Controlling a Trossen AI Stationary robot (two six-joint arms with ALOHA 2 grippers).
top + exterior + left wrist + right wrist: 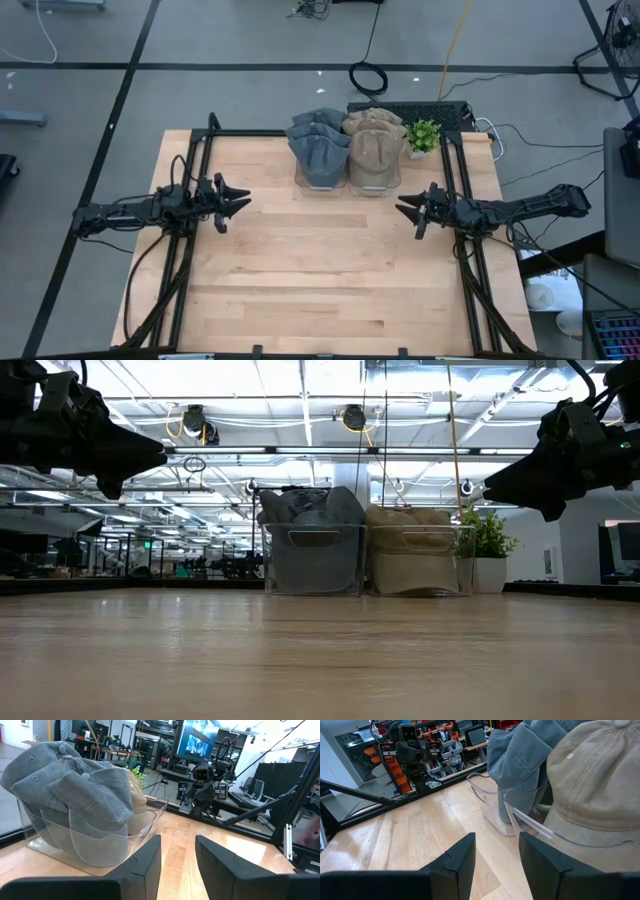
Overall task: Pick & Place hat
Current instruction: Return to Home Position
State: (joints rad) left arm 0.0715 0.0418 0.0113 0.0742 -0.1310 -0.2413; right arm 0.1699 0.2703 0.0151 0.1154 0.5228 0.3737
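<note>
A stack of grey-blue caps sits in a clear holder at the table's far middle, and a stack of tan caps sits in a second clear holder right beside it. Both stacks also show in the low view, the left wrist view and the right wrist view. My left gripper hovers open and empty at the table's left, pointing right. My right gripper hovers open and empty at the table's right, pointing left.
A small potted plant stands right of the tan caps at the far edge. Black frame rails run along the table's left and right sides. The bare wooden top lies between and in front of the grippers.
</note>
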